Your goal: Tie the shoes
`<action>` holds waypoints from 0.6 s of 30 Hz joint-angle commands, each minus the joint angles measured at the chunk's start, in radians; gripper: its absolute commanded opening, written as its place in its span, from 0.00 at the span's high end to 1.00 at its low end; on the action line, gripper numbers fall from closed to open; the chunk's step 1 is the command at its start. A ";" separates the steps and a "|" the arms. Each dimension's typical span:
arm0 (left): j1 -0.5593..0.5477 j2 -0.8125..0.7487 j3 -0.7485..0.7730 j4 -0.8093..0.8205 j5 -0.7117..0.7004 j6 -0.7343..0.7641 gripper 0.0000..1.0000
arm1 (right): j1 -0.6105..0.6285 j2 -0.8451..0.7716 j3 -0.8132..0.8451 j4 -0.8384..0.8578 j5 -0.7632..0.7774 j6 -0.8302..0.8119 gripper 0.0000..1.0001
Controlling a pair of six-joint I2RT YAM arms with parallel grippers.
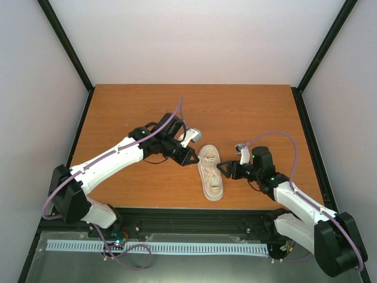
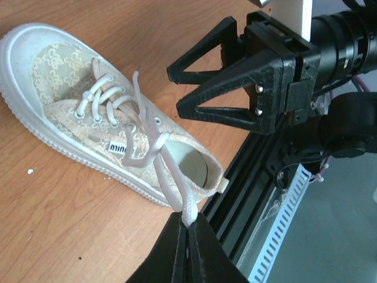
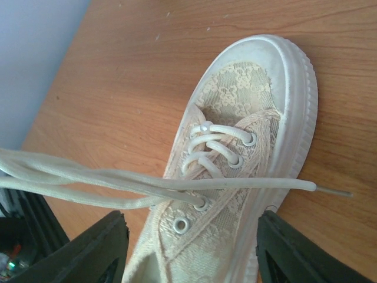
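Observation:
The cream sneaker (image 1: pixel 211 172) lies on the wooden table between my two grippers, heel toward the near edge. My left gripper (image 1: pixel 192 157) is at the shoe's left side, shut on a doubled white lace (image 2: pixel 187 211) that runs taut from the upper eyelets to its jaws (image 2: pixel 188 223). My right gripper (image 1: pixel 223 170) is open at the shoe's right side. In the right wrist view its fingers (image 3: pixel 112 247) straddle the shoe's upper (image 3: pixel 212 247). The laces (image 3: pixel 88 177) stretch off to the left, and one free lace end (image 3: pixel 294 186) lies across the shoe to the right.
The black rail at the table's near edge (image 2: pixel 259 159) runs just behind the shoe's heel. The open right gripper (image 2: pixel 194 88) hangs close beside the shoe in the left wrist view. The table (image 1: pixel 235 112) is bare wood beyond the shoe.

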 commanded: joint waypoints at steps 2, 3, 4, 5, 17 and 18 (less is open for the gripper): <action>0.006 0.009 0.071 -0.126 0.002 0.063 0.99 | 0.009 0.051 0.040 0.021 0.015 -0.110 0.43; 0.006 0.007 0.077 -0.134 -0.008 0.066 0.99 | 0.009 0.062 0.045 0.018 0.049 -0.109 0.45; 0.006 0.005 0.085 -0.147 -0.025 0.071 0.99 | 0.009 0.072 0.051 0.007 0.093 -0.097 0.45; 0.005 0.003 0.094 -0.163 -0.045 0.075 0.99 | 0.009 0.085 0.057 -0.003 0.132 -0.070 0.45; 0.004 0.005 0.134 -0.260 -0.176 0.156 0.99 | 0.025 0.179 0.035 0.069 0.160 0.451 0.30; 0.002 0.005 0.137 -0.263 -0.187 0.165 0.99 | 0.029 0.179 0.037 0.068 0.159 0.475 0.29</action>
